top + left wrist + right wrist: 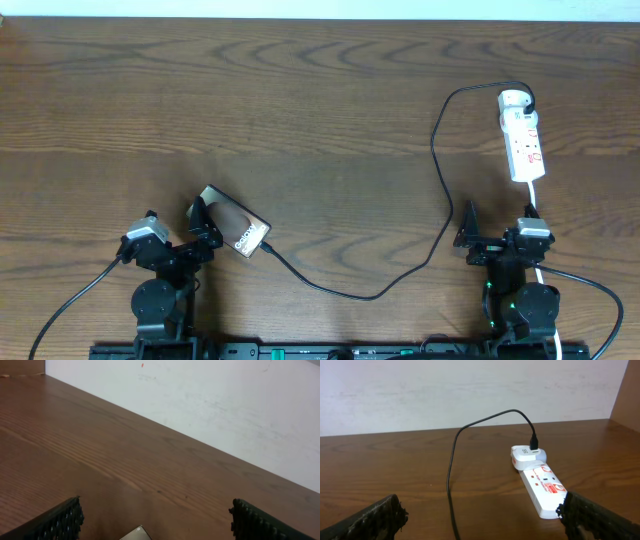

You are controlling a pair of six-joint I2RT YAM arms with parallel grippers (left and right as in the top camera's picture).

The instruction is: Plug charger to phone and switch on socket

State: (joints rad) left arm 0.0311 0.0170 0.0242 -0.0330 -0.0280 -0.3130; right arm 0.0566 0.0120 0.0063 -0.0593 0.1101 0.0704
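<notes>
The phone [240, 234] lies flat at the front left, its "Galaxy" lettering showing. My left gripper [205, 228] is open well above the table near its left end; only the phone's corner [137, 534] shows between the jaws [157, 522] in the left wrist view. The black charger cable [372, 294] meets the phone's right edge, loops across the table and rises to its plug [524, 97] at the far end of the white socket strip [524, 140]. My right gripper [468, 235] is open and empty, below the strip. The right wrist view shows the strip [542, 487], the cable [451, 475] and the open jaws [480, 525].
The strip's white cord [534, 205] runs down past the right arm. A white wall [470, 390] stands beyond the table's far edge. The wooden table [300, 110] stretches between the arms.
</notes>
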